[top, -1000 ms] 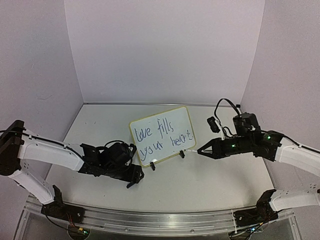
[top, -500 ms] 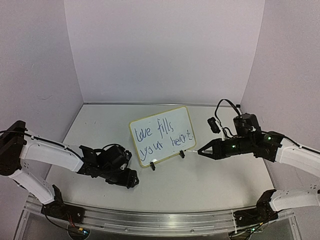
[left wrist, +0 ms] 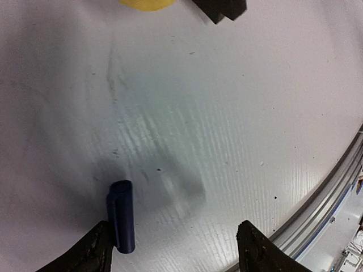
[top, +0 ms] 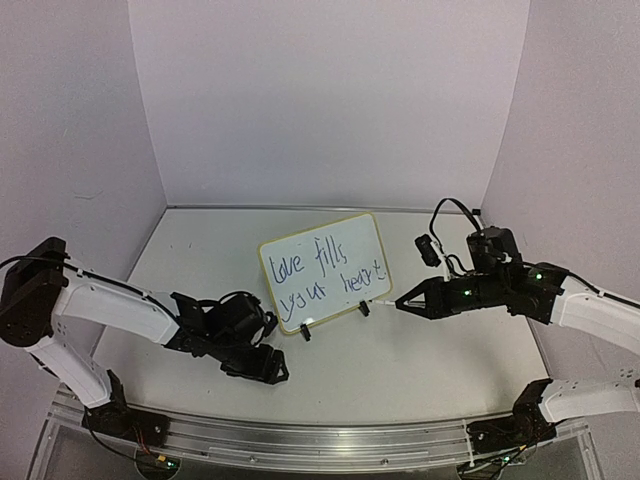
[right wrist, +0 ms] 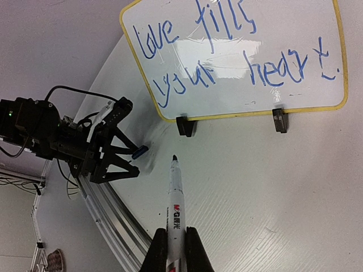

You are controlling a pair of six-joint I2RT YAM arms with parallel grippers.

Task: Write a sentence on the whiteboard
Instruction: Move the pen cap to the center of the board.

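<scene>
The whiteboard (top: 352, 232) stands tilted on the table's middle, and the right wrist view shows it too (right wrist: 283, 34). The sentence (top: 326, 268) is in blue marker in two lines, "love fills your heart" (right wrist: 227, 56). My right gripper (top: 403, 300) (right wrist: 176, 249) is shut on an uncapped white marker (right wrist: 176, 209), whose tip points at the table just right of the board's lower edge. My left gripper (top: 270, 366) (left wrist: 176, 238) hangs open low over the table in front of the board's left corner. A blue marker cap (left wrist: 121, 215) (right wrist: 140, 151) lies beside its left finger.
Two black clip feet (right wrist: 182, 126) (right wrist: 279, 120) hold the board up. An aluminium rail (top: 320, 435) (left wrist: 334, 192) runs along the near table edge, close to my left gripper. Pale walls close in the back and both sides.
My left gripper has shifted a little toward the near edge and to the right, staying open. The right arm, marker and board have not moved.
</scene>
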